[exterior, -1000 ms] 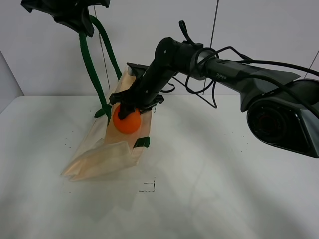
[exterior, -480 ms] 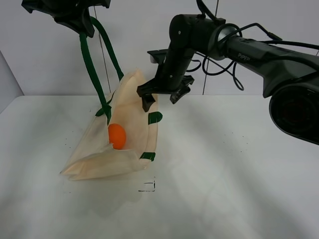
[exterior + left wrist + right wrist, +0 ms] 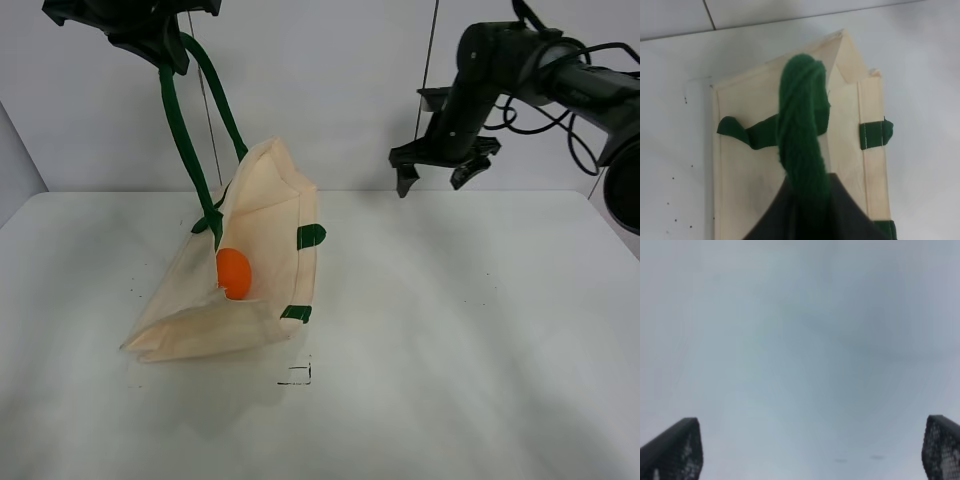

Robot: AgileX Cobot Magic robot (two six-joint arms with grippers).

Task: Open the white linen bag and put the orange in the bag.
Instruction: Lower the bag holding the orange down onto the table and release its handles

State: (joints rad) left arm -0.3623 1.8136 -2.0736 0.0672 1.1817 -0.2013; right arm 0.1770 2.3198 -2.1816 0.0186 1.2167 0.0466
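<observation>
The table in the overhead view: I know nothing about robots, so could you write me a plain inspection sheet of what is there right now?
Surface: white table, bare apart from the items below.
Job's things: white linen bag resting on the table, its mouth lifted open by its green handles; the orange lies inside it.
Clutter: nothing seen, only a small black mark on the table.
Grippers: left gripper raised and shut on the green handles; right gripper open, empty, in the air away from the bag.
Cables: black cables looped along the right arm; a thin cord hangs against the wall.
Surroundings: plain pale wall.
</observation>
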